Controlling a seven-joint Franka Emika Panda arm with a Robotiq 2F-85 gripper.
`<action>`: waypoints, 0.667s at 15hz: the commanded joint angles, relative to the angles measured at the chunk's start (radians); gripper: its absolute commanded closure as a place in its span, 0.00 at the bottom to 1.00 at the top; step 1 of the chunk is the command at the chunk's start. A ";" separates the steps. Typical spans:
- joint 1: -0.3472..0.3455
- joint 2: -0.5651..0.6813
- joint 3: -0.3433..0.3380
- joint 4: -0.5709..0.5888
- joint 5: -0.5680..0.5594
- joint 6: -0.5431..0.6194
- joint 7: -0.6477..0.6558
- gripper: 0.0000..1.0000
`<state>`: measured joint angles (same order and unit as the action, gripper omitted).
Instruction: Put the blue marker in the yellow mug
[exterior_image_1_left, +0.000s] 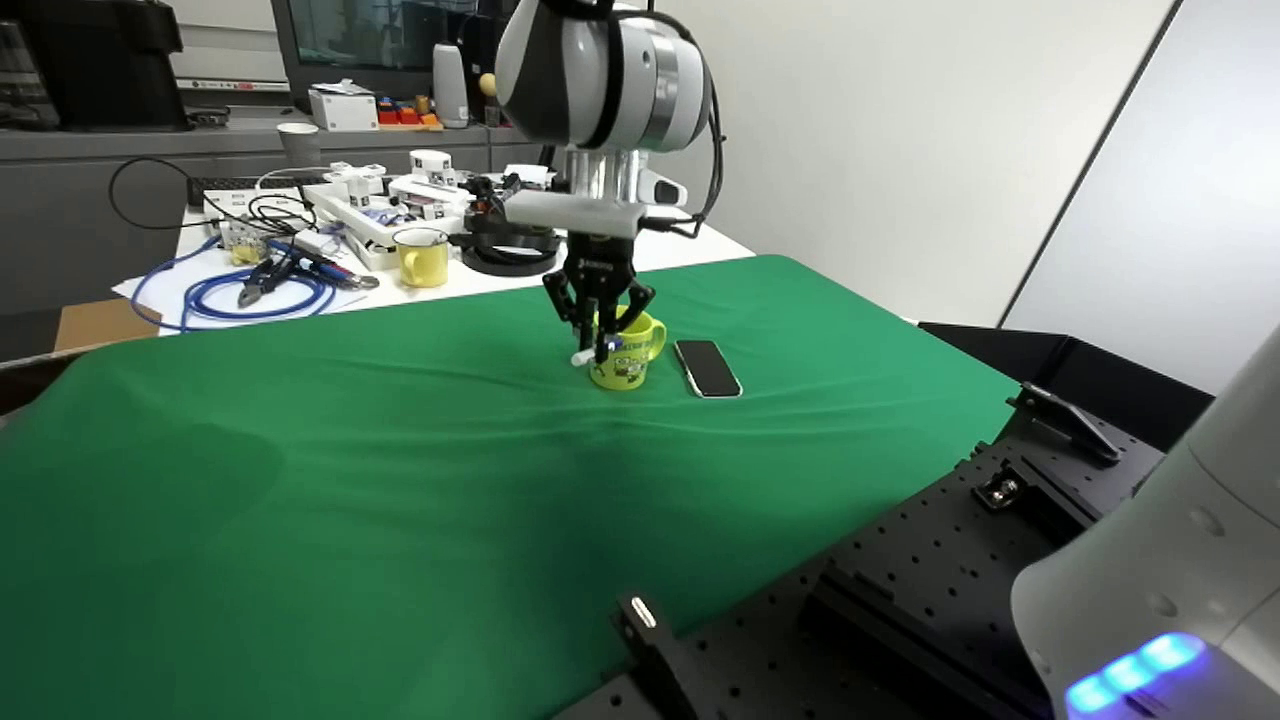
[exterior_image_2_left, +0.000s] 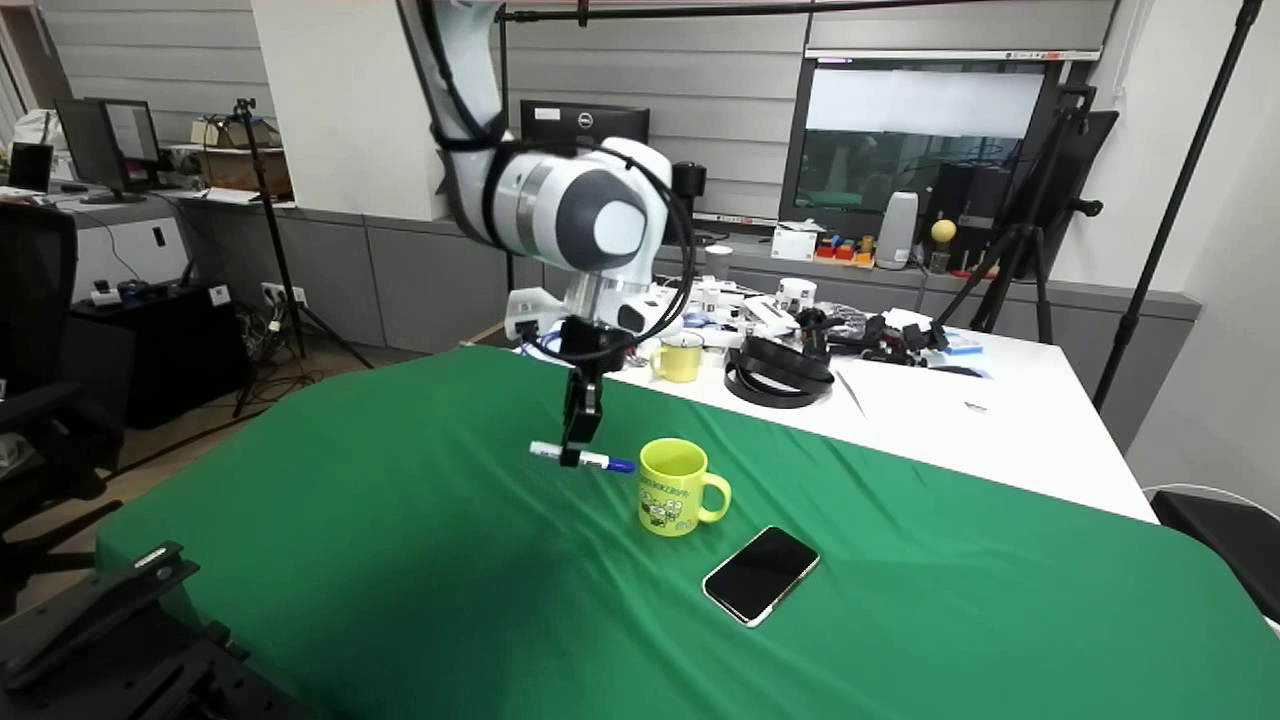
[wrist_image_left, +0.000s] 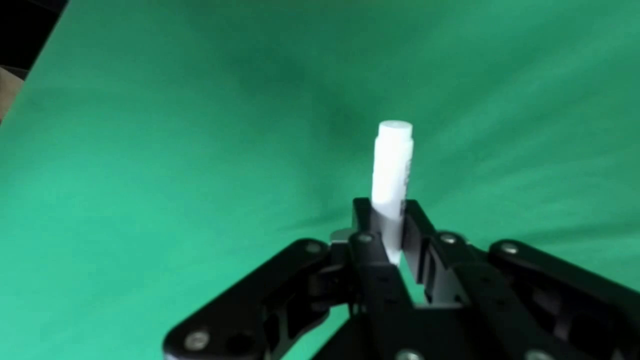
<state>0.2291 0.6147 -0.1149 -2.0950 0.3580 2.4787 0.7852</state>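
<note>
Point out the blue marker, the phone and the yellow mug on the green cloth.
Blue marker (wrist_image_left: 391, 180), wrist view: white barrel.
Phone (exterior_image_2_left: 762, 575), in an exterior view: black screen.
Yellow mug (exterior_image_2_left: 669, 494), in an exterior view: printed side.

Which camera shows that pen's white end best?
The wrist view: there the blue marker is close up, its white end large and clear of the gripper. Both exterior views show that end too, only much smaller.

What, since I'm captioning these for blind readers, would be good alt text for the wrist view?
A black gripper holds a marker, whose white, blunt end points toward the top of the picture. Behind it spreads green cloth, its edge cutting across the upper-left corner.
</note>
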 joint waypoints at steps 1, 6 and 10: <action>-0.167 -0.032 0.056 0.100 0.057 -0.234 -0.027 0.96; -0.323 0.009 0.069 0.230 0.214 -0.474 -0.060 0.96; -0.372 0.065 0.066 0.291 0.345 -0.539 -0.093 0.96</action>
<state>-0.1126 0.6236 -0.0597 -1.8762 0.6282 1.9884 0.7032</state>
